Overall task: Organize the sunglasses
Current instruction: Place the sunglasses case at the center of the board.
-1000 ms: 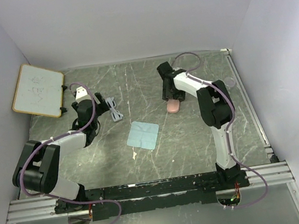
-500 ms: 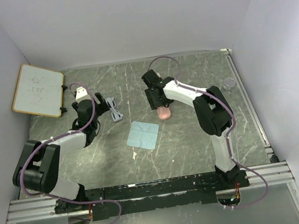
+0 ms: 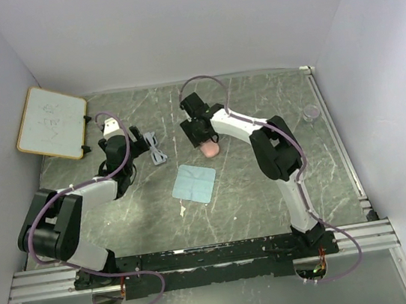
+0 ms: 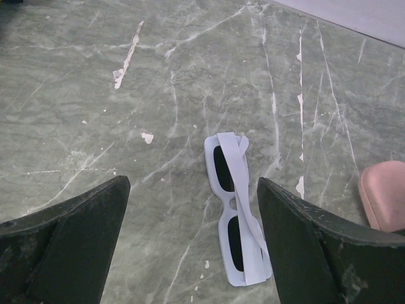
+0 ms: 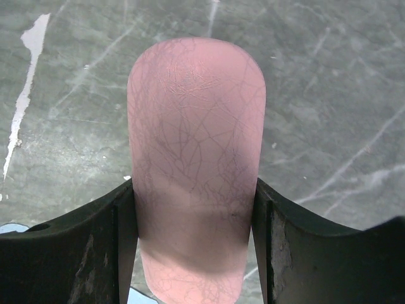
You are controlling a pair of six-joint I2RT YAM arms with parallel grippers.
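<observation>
Movement first: my right gripper (image 3: 207, 141) has carried the pink case (image 3: 211, 150) leftward across the upper middle of the overhead view, from right of centre to a spot near the sunglasses (image 3: 156, 148), on their right. The left gripper (image 3: 140, 143) has not shifted; it hangs by the glasses as before. I read this as the case being brought within reach of the glasses, so the packing step looks close. Nothing has gone in yet, though, and the case appears shut.

Right jaws: clenched on the case, one finger pressed against each long side in the right wrist view, the rounded end sticking out toward the top of that frame. I cannot tell whether the case rests on the table (image 3: 269, 188) or hangs just above it.

Left jaws: spread wide, holding nothing. In the left wrist view the glasses lie folded flat in the lower middle of the frame, nearer the finger at the right and apart from both. The end of the case shows at the right edge there. A pale blue cloth (image 3: 194, 183) lies below centre in the overhead view, apart from both grippers.
</observation>
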